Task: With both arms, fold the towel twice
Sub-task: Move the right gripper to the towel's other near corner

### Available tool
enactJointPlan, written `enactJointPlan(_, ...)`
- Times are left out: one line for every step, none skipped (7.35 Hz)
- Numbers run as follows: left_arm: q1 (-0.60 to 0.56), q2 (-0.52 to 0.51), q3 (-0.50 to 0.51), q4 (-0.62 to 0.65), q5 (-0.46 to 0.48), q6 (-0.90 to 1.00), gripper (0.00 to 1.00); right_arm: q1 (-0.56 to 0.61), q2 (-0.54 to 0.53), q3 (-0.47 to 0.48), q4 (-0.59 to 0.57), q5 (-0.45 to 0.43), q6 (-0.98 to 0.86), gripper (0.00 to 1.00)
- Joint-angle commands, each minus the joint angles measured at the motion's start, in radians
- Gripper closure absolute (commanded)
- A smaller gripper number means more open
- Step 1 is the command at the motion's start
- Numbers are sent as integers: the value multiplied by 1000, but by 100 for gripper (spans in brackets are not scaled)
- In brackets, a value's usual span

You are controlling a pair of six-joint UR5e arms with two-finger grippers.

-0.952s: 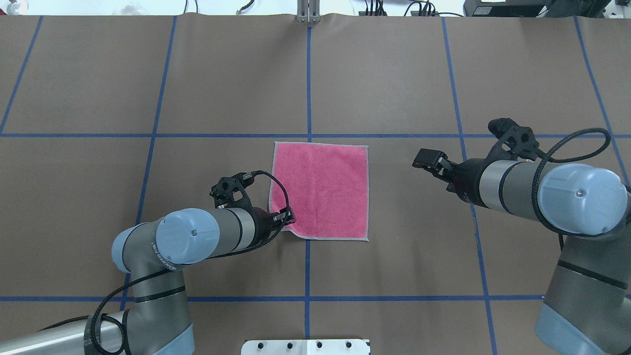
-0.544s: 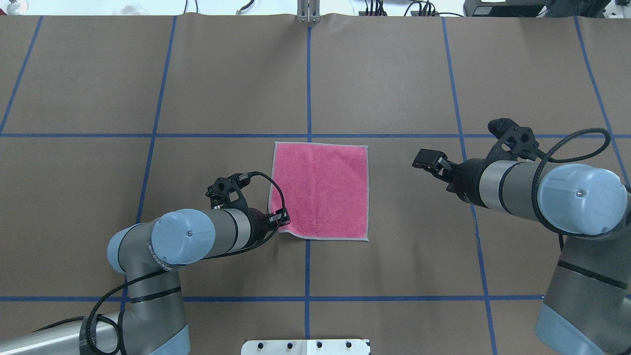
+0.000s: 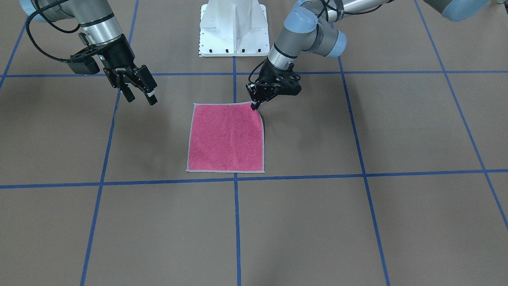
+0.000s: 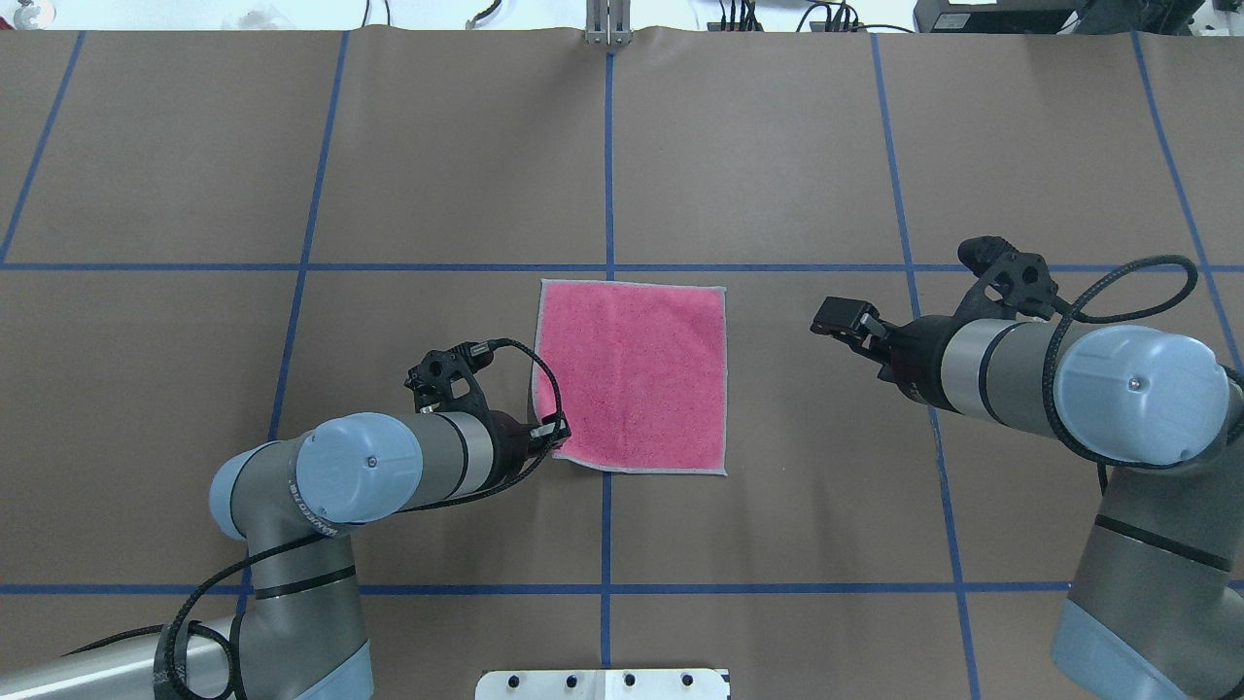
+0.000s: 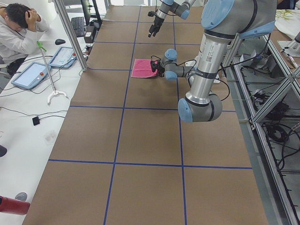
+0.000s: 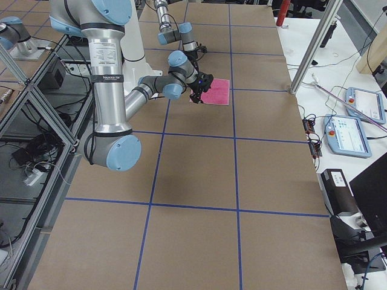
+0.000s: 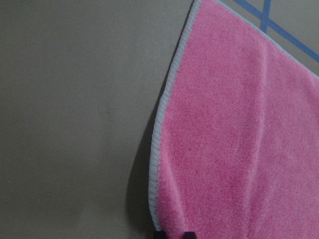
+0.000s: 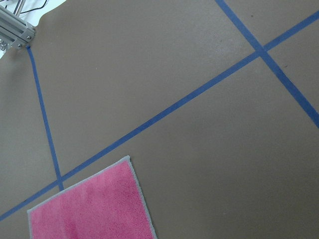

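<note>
The towel lies flat and pink face up near the table's middle, with a light grey edge. My left gripper is shut on the towel's corner nearest the robot on its left side, and that corner is slightly raised. In the left wrist view the towel fills the right half, and two close fingertips show at the bottom edge. My right gripper hangs open above bare table, well off the towel's other side. The right wrist view shows the towel's far part with two corners, tape lines and the metal bracket.
Blue tape lines divide the brown table cover into squares. A white bolted pedestal stands at the robot's edge. A metal bracket sits at the far edge. A person sits at a side bench with tablets.
My left gripper has closed, still at the towel's near corner. The right arm has hardly moved.
</note>
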Motion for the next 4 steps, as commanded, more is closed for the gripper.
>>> enactJointPlan(-2, -1, -1, 0, 0, 33, 96, -54, 21, -39, 0, -71, 3, 2)
enactJointPlan(-2, -1, -1, 0, 0, 33, 97, -69, 58, -86, -2, -81, 19, 2)
enactJointPlan(-3, -1, -1, 0, 0, 33, 97, -85, 95, -126, -6, -83, 74, 4)
enactJointPlan(-3, -1, 1, 0, 2, 33, 97, -101, 135, -172, -12, -87, 131, 11)
